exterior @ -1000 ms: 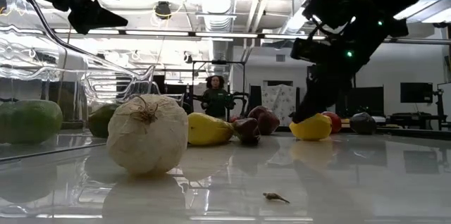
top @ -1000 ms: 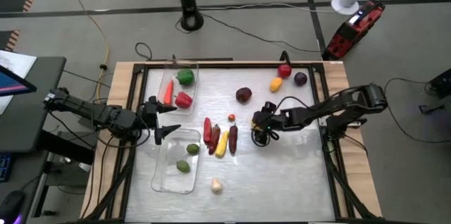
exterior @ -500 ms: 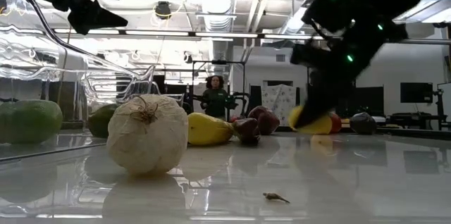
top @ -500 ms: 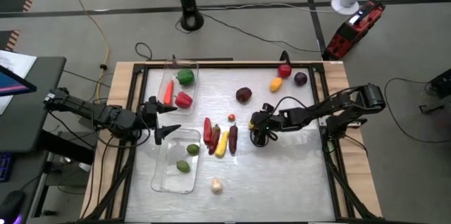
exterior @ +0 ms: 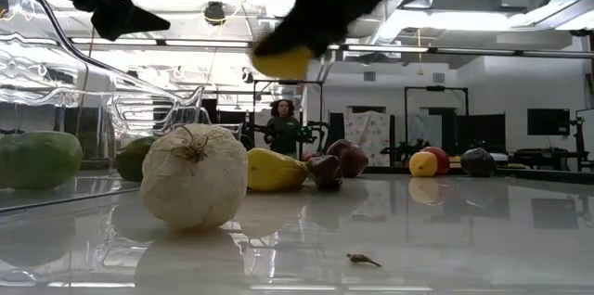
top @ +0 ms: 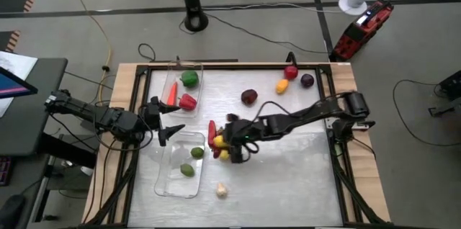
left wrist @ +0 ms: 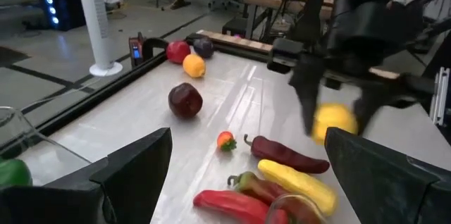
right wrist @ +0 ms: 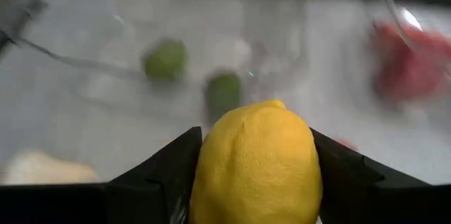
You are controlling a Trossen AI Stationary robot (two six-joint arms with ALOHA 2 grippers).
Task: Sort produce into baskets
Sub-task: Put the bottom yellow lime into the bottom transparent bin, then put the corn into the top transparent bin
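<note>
My right gripper point(top: 223, 142) is shut on a yellow lemon point(right wrist: 257, 160), held in the air over the row of peppers point(top: 212, 132) at mid-table. The lemon also shows in the low view point(exterior: 283, 61) and the left wrist view point(left wrist: 335, 120). My left gripper point(top: 167, 121) is open and empty, above the gap between the two clear baskets. The far basket point(top: 194, 70) holds a green fruit, a carrot and a red pepper. The near basket point(top: 167, 180) holds two green fruits. My right gripper pinches the lemon's two opposite sides point(right wrist: 204, 168) between its two fingers. In the left wrist view the fingers point(left wrist: 306, 108) point down on either side of it. The lemon is lifted clear of the table.
A white garlic point(top: 221, 189) lies near the front edge. A dark red fruit point(top: 249, 97), an orange one point(top: 282, 86), a red one point(top: 290, 73) and a purple one point(top: 307, 81) lie at the far right. A person point(exterior: 283, 128) stands in the room behind.
My right gripper has lifted the lemon off the table and carried it toward the table's left edge, from right of the pepper row to above it. The lemon has risen well clear of the table. My left arm has kept still.
</note>
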